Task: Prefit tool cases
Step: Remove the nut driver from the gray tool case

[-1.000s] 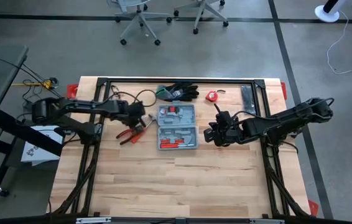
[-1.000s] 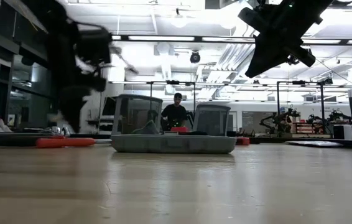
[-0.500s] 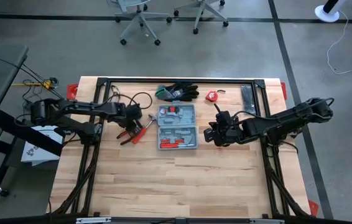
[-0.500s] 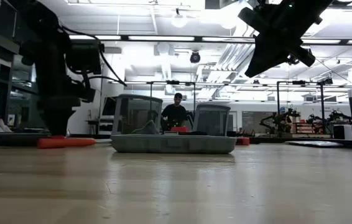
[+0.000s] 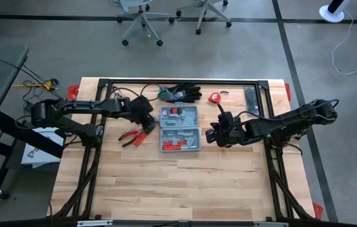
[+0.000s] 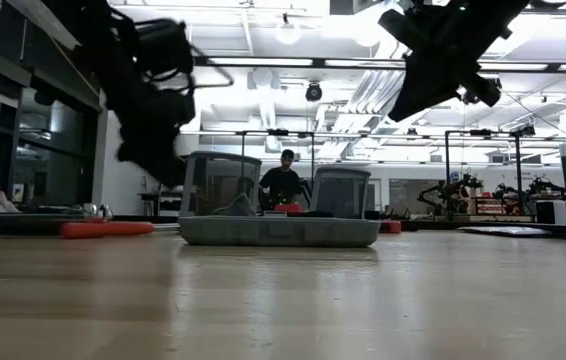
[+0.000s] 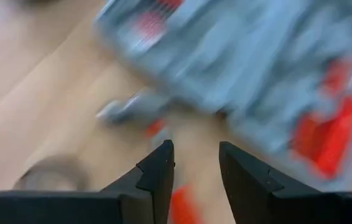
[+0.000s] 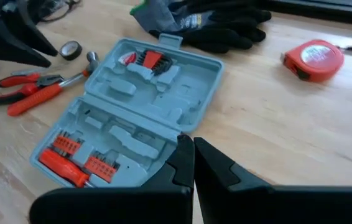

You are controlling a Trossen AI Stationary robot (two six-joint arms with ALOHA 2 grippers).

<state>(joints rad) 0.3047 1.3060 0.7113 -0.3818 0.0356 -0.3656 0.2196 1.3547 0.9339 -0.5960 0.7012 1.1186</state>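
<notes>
The open grey-blue hinged plastic tool case [image 5: 180,129] is lying flat at the middle of the light wooden table [image 5: 166,189], its moulded recesses facing up, probably so that tools can be dropped in from either side. In its nearer half, red-handled drivers and bits [image 8: 76,160] are already sitting in their slots. Just beside the case on the right arm's side, the right gripper [image 5: 219,135] is hovering with its fingers pressed together and empty, apparently waiting. On the other side, red-handled pliers [image 5: 131,136] are lying loose on the wood, near the case. The left gripper [image 5: 147,115] is hanging above them near the case's edge, fingers partly spread around nothing. Farther back, black-and-green gloves [image 5: 181,93] and a red tape measure [image 5: 214,97] are lying clear of the work.
</notes>
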